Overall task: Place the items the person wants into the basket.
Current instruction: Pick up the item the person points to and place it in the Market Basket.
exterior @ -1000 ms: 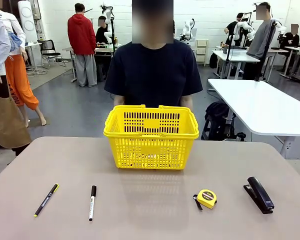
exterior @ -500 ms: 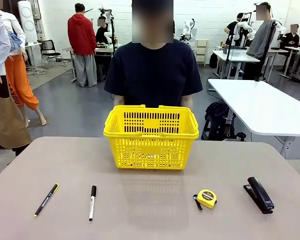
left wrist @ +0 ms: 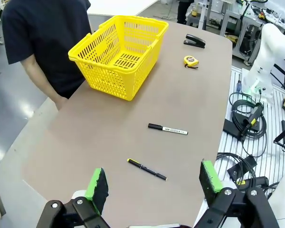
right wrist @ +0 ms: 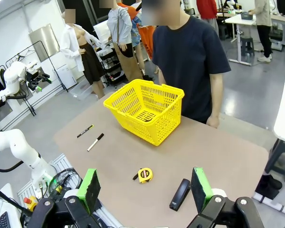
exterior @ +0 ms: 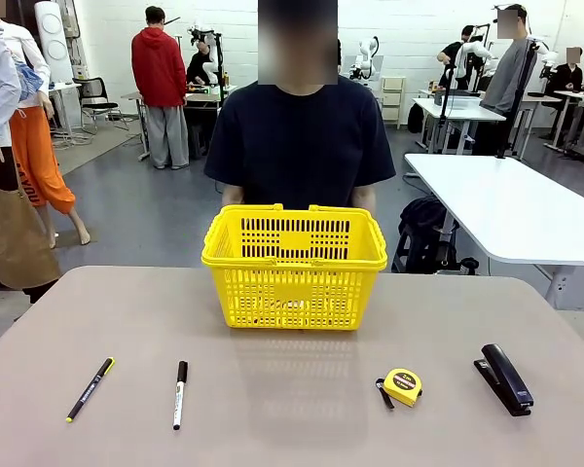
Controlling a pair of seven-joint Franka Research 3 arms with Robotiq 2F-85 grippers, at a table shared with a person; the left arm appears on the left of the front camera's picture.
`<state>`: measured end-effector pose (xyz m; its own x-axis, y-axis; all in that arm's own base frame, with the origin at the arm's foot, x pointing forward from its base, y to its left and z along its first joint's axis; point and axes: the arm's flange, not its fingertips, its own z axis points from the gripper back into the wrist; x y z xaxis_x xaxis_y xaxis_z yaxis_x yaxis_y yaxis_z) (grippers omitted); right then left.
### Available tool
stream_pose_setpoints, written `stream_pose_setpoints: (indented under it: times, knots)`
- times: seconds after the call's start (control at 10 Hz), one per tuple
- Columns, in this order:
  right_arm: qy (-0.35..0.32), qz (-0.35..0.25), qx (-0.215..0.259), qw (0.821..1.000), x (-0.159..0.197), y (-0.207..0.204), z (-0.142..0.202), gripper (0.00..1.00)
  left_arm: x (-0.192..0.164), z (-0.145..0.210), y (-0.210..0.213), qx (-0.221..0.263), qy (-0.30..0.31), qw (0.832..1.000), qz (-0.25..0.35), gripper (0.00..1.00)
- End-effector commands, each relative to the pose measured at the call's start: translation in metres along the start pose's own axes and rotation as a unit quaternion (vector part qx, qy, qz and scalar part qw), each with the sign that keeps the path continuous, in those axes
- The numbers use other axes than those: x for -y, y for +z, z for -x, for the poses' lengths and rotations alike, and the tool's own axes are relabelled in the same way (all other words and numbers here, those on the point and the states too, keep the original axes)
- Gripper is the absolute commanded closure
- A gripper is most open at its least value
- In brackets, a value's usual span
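Front view: nothing had shifted over the last second. The yellow basket (exterior: 294,268) stood at the far middle of the bench (exterior: 292,428), straight in front of the person (exterior: 300,136), whose arms hung down and who pointed at nothing. The white marker (exterior: 179,394) lay at the near left and the tape measure (exterior: 403,386) at the near right, both well apart from the basket. The thin pen (exterior: 90,389) lay farther left and the stapler (exterior: 506,378) farther right. By my reading the task had not begun, and no wish had yet been signalled.

Left wrist view: the left gripper (left wrist: 153,183) hung high over the left end of the bench, its green pads spread wide with nothing between them. The pen and marker lay below it, the basket beyond.

Right wrist view: the right gripper (right wrist: 145,187) was likewise spread and empty, above the tape measure and stapler. The basket looked rigid, with slotted sides and handles folded down on the rim. Its floor seemed bare.
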<state>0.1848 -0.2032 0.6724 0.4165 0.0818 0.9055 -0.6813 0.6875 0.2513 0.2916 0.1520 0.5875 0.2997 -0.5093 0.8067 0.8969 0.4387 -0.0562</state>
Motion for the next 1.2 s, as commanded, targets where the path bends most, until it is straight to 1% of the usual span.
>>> stream_pose_setpoints:
  times: [0.0, 1.1]
  knots:
    - [0.004, -0.008, 0.004, 1.0, -0.0004, -0.0008, -0.0007, 0.0, -0.001, 0.0008, 0.0014, 0.008, -0.013, 1.0, 0.003, 0.0]
    - [0.004, -0.008, 0.004, 1.0, -0.0004, -0.0008, -0.0007, 0.0, -0.001, 0.0008, 0.0014, 0.008, -0.013, 1.0, 0.003, 0.0]
